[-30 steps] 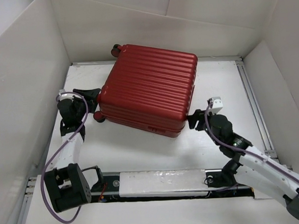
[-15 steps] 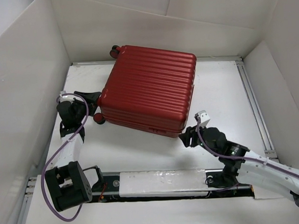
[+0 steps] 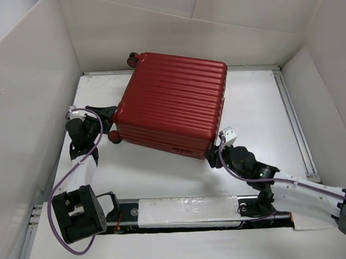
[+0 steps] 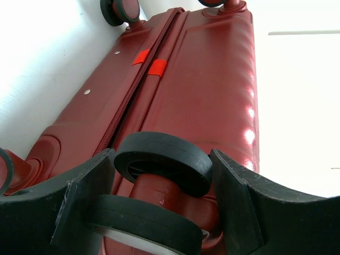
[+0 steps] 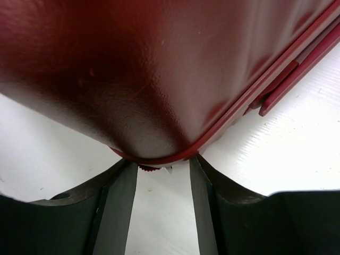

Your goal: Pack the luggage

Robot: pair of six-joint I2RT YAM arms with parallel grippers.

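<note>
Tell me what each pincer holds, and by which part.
Left pincer grips the luggage by a corner wheel. Right pincer straddles the near corner's rim; a hold cannot be told.

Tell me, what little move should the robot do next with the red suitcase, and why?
Probably close the right gripper on the small ridged tab at the near corner of the luggage. The gripper stands open on either side of that tab, the luggage is shut, and the left gripper clamps a wheel, steadying things for a pull.
</note>
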